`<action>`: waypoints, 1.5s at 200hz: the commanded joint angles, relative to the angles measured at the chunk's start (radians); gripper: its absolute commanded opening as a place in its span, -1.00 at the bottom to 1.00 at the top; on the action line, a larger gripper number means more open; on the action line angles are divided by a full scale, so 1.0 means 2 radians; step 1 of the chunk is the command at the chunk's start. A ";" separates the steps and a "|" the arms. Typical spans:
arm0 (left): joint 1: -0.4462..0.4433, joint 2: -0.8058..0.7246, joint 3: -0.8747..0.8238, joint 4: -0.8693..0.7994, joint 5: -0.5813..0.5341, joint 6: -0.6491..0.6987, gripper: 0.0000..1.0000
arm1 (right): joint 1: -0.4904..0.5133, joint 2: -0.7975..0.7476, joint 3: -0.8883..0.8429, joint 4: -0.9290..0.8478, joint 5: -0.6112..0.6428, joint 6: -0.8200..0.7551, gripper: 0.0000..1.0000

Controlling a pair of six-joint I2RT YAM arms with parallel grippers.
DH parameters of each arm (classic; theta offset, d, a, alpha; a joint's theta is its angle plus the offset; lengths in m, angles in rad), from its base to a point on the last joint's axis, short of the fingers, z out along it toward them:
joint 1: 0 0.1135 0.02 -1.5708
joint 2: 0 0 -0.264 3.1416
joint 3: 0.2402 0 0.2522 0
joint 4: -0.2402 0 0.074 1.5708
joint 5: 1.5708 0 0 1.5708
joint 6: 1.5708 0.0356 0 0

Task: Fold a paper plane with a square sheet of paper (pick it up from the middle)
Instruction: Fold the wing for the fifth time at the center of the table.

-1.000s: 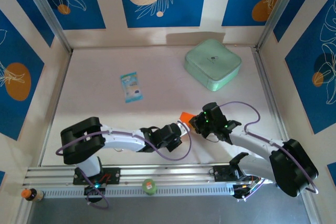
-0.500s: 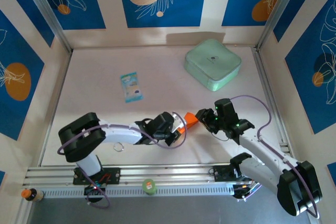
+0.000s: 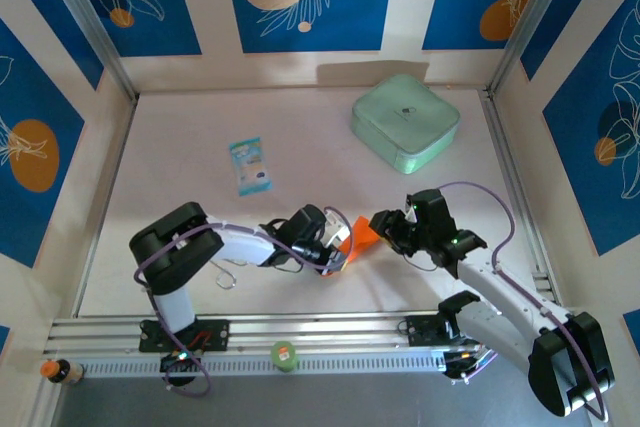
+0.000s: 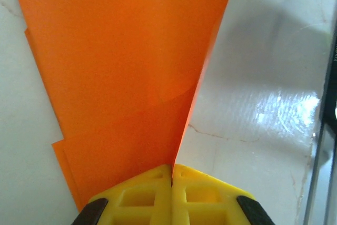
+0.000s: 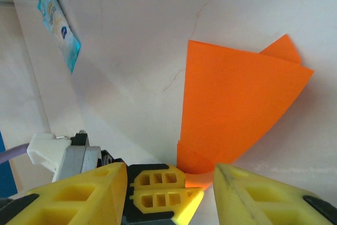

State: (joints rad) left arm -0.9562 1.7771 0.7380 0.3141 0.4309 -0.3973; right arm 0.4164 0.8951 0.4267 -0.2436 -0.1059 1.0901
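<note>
The left claw (image 4: 172, 175) is clamped on the folded orange paper (image 4: 121, 77). The right claw (image 3: 384, 226) stands open and empty at the paper's 3 o'clock.

Thin bright orange paper sheet (image 3: 362, 238), folded into layered tapering wedge, narrow end clamped in left gripper (image 4: 172, 168), front-centre.

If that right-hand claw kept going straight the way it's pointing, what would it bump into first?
Most likely the folded orange paper, about where the left gripper pinches it. Both sit just ahead of the right gripper, whose jaws stand open. Which touches first is unclear.
</note>
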 commanded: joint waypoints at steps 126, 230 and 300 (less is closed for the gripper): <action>0.050 0.025 0.011 0.053 0.108 -0.079 -1.00 | 0.041 0.102 0.033 0.023 -0.030 -0.013 -0.15; 0.024 -0.029 0.028 -0.061 -0.017 0.019 -0.98 | 0.040 0.203 0.140 -0.123 0.023 0.088 0.06; 0.007 -0.045 0.032 -0.091 -0.052 0.069 -0.95 | 0.035 0.270 0.184 -0.125 -0.005 0.084 0.04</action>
State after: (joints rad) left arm -0.9222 1.7092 0.7807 0.1783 0.3656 -0.3241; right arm 0.4946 1.4097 0.7593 -0.4610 -0.0792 1.2610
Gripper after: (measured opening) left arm 0.064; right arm 0.520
